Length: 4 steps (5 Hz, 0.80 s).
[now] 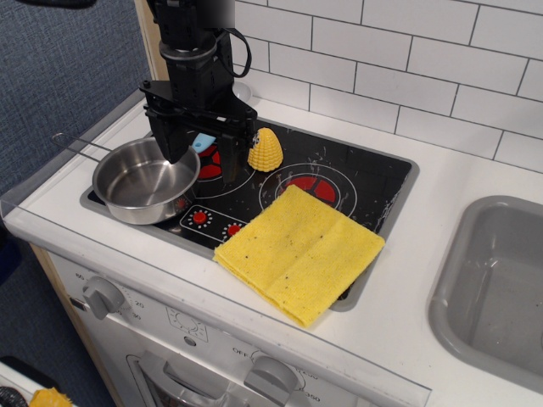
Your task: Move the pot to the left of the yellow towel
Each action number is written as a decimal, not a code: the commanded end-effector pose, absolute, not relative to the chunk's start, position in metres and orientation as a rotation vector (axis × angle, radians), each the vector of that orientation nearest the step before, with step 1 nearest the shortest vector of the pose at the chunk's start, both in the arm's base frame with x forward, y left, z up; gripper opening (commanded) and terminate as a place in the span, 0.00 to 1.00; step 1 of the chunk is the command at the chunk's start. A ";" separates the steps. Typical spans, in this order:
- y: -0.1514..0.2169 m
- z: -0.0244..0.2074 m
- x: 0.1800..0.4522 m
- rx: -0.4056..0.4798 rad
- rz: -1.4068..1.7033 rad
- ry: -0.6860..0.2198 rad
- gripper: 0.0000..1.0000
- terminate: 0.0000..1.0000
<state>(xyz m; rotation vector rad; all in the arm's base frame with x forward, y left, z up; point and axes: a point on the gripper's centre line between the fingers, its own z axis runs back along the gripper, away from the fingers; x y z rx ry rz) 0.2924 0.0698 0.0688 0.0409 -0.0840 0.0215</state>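
Observation:
The pot (140, 181), small, shiny and round, sits on the front-left corner of the black hob (356, 182). Its thin wire handle (81, 143) points left. The yellow towel (299, 251) lies flat over the hob's front edge, to the right of the pot, with a gap between them. My gripper (206, 153) hangs just above the pot's far-right rim. Its fingers (173, 144) are spread wide, it holds nothing and does not touch the pot.
A small yellow corn cob (265, 150) stands on the hob right beside the gripper. A grey sink basin (501, 280) is at the far right. A white tiled wall runs behind, and the oven knobs (103, 297) sit below the counter's front edge.

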 end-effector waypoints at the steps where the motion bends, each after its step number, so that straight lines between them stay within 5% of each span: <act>1: 0.066 0.090 0.287 0.052 0.020 -0.136 1.00 0.00; 3: 0.066 0.090 0.287 0.052 0.020 -0.136 1.00 0.00; 4: 0.066 0.090 0.287 0.052 0.020 -0.136 1.00 1.00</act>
